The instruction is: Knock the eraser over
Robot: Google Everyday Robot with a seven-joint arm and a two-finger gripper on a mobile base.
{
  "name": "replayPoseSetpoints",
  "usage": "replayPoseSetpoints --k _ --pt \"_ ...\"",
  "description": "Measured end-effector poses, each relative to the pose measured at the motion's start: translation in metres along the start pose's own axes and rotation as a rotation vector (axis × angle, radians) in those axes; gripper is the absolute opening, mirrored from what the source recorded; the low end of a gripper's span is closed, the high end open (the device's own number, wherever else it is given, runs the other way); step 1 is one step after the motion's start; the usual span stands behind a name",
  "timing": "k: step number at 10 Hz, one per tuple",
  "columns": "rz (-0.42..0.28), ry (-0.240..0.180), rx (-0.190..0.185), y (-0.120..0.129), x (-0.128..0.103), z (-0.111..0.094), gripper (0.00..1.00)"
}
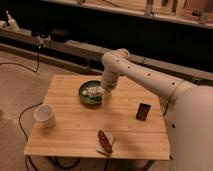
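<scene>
The eraser [143, 111], a small dark block with a brown-red face, stands upright on the right part of the wooden table [70, 131]. My gripper [106, 98] hangs from the white arm over the table's middle, next to the green bowl [86, 98], well to the left of the eraser and not touching it.
The green bowl holds a pale tube-like item [94, 92]. A white cup [45, 115] stands at the table's left. A reddish-brown strip-like object with a white piece [105, 142] lies near the front edge. Cables run on the floor at the left.
</scene>
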Motion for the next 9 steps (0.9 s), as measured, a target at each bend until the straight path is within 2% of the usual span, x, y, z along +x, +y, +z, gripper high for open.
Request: replayPoseSetpoints --k 7,9 --pt "0.0 0.0 -0.002 0.0004 0.0002 -0.0012 0.8" --pt "0.017 -0.002 -0.008 0.0035 -0.0086 -0.0052 0.8"
